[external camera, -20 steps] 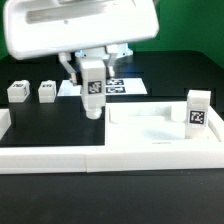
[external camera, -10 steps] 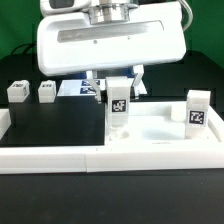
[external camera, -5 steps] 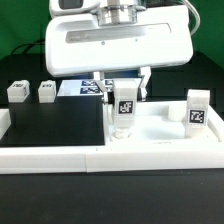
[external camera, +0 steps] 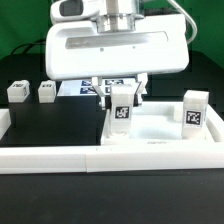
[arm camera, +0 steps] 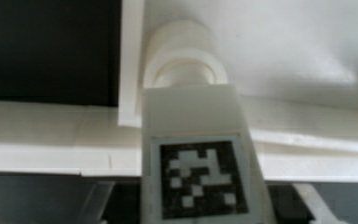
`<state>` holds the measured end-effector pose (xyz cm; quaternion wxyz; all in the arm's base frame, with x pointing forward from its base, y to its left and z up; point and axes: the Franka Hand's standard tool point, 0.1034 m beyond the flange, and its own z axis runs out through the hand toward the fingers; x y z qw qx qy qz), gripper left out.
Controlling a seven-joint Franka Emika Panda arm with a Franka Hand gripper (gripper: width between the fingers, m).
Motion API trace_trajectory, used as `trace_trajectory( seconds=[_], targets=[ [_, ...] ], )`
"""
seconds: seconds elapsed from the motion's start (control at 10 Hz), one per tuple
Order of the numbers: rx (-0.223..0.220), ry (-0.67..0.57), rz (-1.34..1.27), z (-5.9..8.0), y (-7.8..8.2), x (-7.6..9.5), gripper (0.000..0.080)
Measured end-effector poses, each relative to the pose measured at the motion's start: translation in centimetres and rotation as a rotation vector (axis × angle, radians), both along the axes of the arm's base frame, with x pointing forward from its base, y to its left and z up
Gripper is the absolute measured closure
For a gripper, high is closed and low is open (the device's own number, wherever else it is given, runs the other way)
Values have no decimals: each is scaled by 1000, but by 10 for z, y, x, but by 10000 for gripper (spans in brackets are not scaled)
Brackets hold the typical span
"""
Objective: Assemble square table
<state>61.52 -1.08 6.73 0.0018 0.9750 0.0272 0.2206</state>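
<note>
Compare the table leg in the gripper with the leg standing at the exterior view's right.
The held leg is clamped in the gripper; the right leg stands in the tabletop, no gripper touching it. In the exterior view, the held leg is at the left corner of the tabletop, the right leg at its right end. Both are white, upright, with a black-white tag facing that camera.
</note>
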Motion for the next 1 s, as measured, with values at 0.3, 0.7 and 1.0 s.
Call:
trace_trajectory(
  seconds=[0.3, 0.7, 1.0],
  targets=[
    [-20, -54, -33, -1, -9, 5, 510],
    [-20, -54, -34, -1, -9, 5, 212],
    [-20, -54, -34, -1, -9, 5, 154]
  ],
)
